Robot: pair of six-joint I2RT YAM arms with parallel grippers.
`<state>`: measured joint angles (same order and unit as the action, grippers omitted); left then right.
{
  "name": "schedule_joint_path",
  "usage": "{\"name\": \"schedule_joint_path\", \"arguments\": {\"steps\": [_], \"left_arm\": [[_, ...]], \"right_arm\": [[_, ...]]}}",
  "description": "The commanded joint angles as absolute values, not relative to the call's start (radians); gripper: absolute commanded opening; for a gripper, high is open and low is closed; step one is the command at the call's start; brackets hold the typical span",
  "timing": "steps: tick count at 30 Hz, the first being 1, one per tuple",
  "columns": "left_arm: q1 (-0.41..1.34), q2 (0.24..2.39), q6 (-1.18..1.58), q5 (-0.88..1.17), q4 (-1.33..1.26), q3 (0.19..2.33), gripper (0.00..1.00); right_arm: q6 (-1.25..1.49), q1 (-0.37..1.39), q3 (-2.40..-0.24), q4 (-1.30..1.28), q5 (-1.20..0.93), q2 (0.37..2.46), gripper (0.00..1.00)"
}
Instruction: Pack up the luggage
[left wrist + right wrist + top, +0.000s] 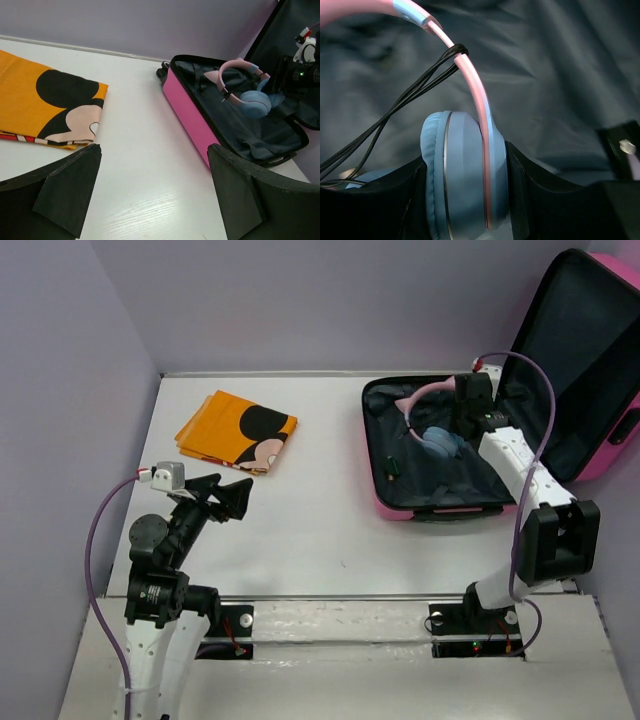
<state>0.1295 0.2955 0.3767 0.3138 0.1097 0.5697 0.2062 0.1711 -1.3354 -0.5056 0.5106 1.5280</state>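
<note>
Overhead view of a white worktop (300, 530) with two robot arms. At the right, the hot-pink luggage (400, 511) lies open, its lid propped upright against the right wall and its dark navy lining showing. Inside it are pink-and-blue cat-ear headphones (432, 418). The right gripper (465, 210) reaches down into the case with its jaws clamped on one blue ear cup (the wrist view shows a black finger pressed against each side of it). A thin black cable (415, 92) is looped around the pink headband just above the jaws.

The left gripper (228, 491) hovers over the worktop with its jaws wide apart and empty. The folded orange Mickey Mouse cloth (235, 430) lies just beyond it, outside the luggage.

Likely risks: the cable could snag on a finger as the jaws open and pull the headphones back out. The headband, if left tilted up, could also block the lid.
</note>
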Motion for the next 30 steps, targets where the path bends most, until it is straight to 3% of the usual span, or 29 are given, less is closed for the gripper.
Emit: {"name": "schedule_joint_path", "arguments": {"steps": [1,2,5,7,12,16,18,23,30], "left_arm": [[0.133,0.307,0.384,0.342,0.077,0.584,0.99],[0.133,0.305,0.383,0.344,0.077,0.584,0.99],[0.133,0.304,0.383,0.347,0.075,0.584,0.99],[0.133,0.304,0.383,0.345,0.077,0.583,0.99],[0.133,0.307,0.383,0.339,0.077,0.584,0.99],[0.133,0.311,0.383,0.328,0.083,0.587,0.99],[0.133,0.313,0.383,0.324,0.086,0.589,0.99],[0.133,0.318,0.382,0.318,0.091,0.591,0.99],[0.135,0.310,0.380,0.313,0.089,0.591,0.99]], "right_arm": [[0.244,0.117,-1.368,-0.419,0.579,1.543,0.26],[0.244,0.117,-1.374,-0.420,0.562,1.549,0.35],[0.261,0.117,-1.379,-0.419,0.445,1.542,0.84],[0.279,0.127,-1.371,-0.396,0.329,1.508,0.90],[0.317,0.306,-1.388,-0.370,0.316,1.471,0.90],[0.370,0.490,-1.379,-0.244,0.227,1.517,0.76],[0.394,0.607,-1.416,-0.224,0.232,1.575,0.73],[0.526,0.725,-1.526,-0.123,0.193,1.785,0.89],[0.807,0.776,-1.677,-0.014,0.132,2.089,0.92]]}}
